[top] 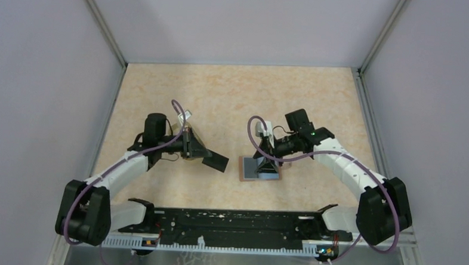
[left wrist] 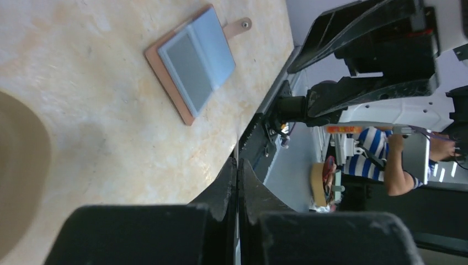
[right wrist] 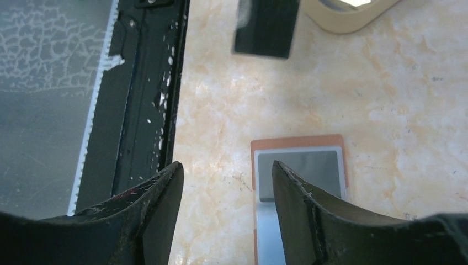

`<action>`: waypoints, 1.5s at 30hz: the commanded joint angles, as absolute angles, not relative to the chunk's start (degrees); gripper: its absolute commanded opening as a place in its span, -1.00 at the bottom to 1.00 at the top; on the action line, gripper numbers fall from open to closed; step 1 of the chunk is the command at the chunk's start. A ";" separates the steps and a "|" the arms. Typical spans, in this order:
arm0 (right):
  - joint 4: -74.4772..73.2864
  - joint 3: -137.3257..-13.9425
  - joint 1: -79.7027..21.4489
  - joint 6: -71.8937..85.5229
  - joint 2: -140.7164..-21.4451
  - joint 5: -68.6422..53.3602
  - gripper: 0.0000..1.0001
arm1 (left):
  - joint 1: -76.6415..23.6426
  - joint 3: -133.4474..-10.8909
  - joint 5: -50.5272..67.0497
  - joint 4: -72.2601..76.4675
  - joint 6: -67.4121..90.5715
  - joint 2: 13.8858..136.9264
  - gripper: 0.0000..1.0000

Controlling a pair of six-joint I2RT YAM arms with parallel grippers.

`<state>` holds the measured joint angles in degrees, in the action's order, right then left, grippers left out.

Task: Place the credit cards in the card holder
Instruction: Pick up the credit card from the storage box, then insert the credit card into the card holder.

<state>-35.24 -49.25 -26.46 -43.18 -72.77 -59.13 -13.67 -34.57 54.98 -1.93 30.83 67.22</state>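
Note:
The card holder [top: 249, 169] lies open on the table, with a reddish-brown rim and light blue lining. It also shows in the left wrist view [left wrist: 193, 61] and the right wrist view [right wrist: 301, 165]. My right gripper [top: 268, 164] hovers high over it, open and empty [right wrist: 225, 165], with one finger above the lining. My left gripper [top: 197, 149] is shut on a credit card [top: 217, 161] to the left of the holder. The card looks dark from above and sticks out toward the holder. It also shows in the right wrist view [right wrist: 265, 27]. In the left wrist view [left wrist: 238, 160] only its thin pale edge shows between the fingers.
A tan bowl stands by my left gripper, and its rim shows in the right wrist view [right wrist: 347, 14]. The black base rail [top: 228, 225] runs along the near edge. Grey walls close the table on three sides.

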 commanded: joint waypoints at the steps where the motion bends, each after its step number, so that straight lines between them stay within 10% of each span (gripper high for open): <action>1: -32.94 -53.76 -26.71 -35.66 -72.00 -63.75 0.25 | -17.77 -27.97 59.14 24.46 44.60 66.70 -1.00; 17: -28.31 -52.64 -28.91 -24.00 -81.11 -67.58 0.24 | -38.77 -25.22 39.88 36.01 35.17 70.69 -1.00; 27: -32.87 -55.28 -33.75 -27.49 -83.97 -65.80 -0.84 | -40.43 -25.19 39.19 38.15 35.53 69.83 -0.99; 38: -33.39 -55.93 -26.85 -26.76 -76.42 -76.93 -1.00 | -40.43 -5.18 24.77 59.73 37.28 48.52 0.87; 45: 15.63 -40.92 -20.27 17.08 -66.83 -80.11 -1.00 | -40.43 -1.43 24.27 69.27 41.01 46.91 0.96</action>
